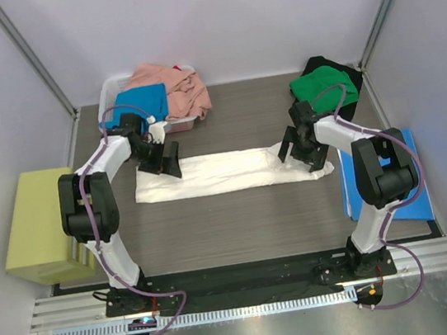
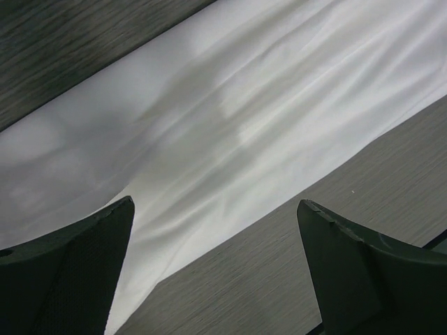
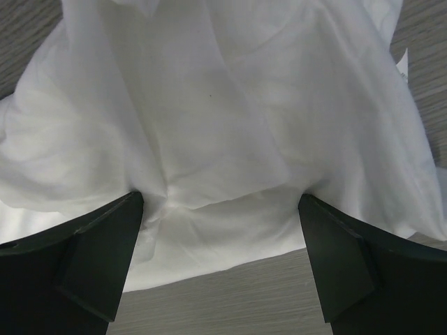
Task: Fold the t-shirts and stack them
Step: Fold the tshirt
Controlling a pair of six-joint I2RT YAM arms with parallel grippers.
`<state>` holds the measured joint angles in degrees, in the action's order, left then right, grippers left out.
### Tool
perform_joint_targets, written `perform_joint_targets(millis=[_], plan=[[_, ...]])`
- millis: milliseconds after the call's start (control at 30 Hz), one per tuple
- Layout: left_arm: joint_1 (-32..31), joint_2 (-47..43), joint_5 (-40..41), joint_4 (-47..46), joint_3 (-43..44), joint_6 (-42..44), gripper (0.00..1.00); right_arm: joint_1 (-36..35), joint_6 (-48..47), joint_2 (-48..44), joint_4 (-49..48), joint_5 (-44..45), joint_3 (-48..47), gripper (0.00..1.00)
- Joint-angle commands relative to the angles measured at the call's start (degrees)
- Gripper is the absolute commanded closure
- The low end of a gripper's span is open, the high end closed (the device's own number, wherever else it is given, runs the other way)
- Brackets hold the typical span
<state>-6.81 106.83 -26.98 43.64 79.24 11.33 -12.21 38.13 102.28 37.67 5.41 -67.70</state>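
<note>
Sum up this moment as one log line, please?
white t-shirt: folded strip on table | left gripper: open, at left end | right gripper: open, at bunched right end

The light is bright and even, and it comes from above. Shadows on the surface (image 1: pixel 239 215) are soft and short. The white t-shirt (image 3: pixel 223 105) looks greyish in the right wrist view. The dark fingers (image 2: pixel 70 272) in the left wrist view look a little soft.
</note>
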Motion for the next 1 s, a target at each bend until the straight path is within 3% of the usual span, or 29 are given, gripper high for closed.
perform_joint_targets(millis=[0, 200, 667, 967], plan=[[2.2, 0.3, 0.3, -2.2, -1.1, 1.2, 0.00, 0.0, -1.9, 1.3, -0.8, 2.2, 2.4, 0.00], [2.6, -0.3, 0.4, -3.4, -3.1, 1.4, 0.00, 0.0, -2.1, -0.1, -0.1, 1.4, 3.4, 0.00], [2.9, -3.6, 1.8, -4.1, -4.9, 1.5, 0.00, 0.0, -1.2, -12.6, 7.0, 2.4, -4.1, 0.00], [2.9, -2.6, 3.0, -5.0, -5.3, 1.3, 0.00, 0.1, -1.6, -9.4, 4.8, 4.6, 0.4, 0.00]])
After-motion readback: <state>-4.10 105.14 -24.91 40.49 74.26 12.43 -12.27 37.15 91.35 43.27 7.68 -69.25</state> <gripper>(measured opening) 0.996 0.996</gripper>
